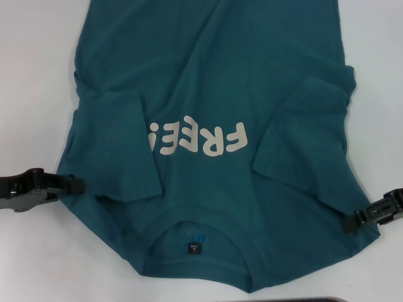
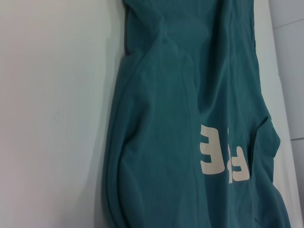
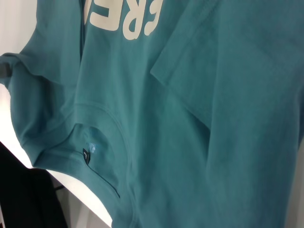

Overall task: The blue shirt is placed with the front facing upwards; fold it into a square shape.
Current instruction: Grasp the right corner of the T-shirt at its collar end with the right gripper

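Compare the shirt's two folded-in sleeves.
On the blue shirt, the left sleeve covers the end of the FREE lettering; the right sleeve stays clear of it. The left sleeve lies nearly square; the right sleeve slants diagonally. Both are folded onto the chest, a hand at each shoulder edge: left hand, right hand.

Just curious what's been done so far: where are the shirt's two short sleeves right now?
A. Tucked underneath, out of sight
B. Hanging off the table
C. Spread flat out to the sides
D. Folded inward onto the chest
D: on the blue shirt, both sleeves lie turned in over the chest, one covering the lettering's end.
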You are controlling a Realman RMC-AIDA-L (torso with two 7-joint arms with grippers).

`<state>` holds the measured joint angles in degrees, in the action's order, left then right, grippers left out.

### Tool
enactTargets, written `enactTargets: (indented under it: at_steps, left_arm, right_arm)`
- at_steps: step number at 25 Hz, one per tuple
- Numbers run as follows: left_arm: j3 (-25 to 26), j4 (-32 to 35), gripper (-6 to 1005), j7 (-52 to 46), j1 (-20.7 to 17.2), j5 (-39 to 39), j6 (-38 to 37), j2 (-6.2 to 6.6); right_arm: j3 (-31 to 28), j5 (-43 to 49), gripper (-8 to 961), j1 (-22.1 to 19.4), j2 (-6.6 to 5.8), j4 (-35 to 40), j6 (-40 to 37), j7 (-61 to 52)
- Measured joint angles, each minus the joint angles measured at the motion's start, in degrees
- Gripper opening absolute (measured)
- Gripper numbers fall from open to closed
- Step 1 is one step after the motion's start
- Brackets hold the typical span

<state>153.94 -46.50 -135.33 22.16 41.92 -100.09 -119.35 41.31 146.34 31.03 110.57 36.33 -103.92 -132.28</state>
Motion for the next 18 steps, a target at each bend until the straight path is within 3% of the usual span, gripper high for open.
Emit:
enactTargets:
  at_steps: [18]
  left_arm:
    - [0.0,0.0,65,-0.2,0.4,0.1,-0.3,0.12]
  right_arm:
    - [-0.6,0.1,736,1.5,1.35,0.6,1.1,1.2]
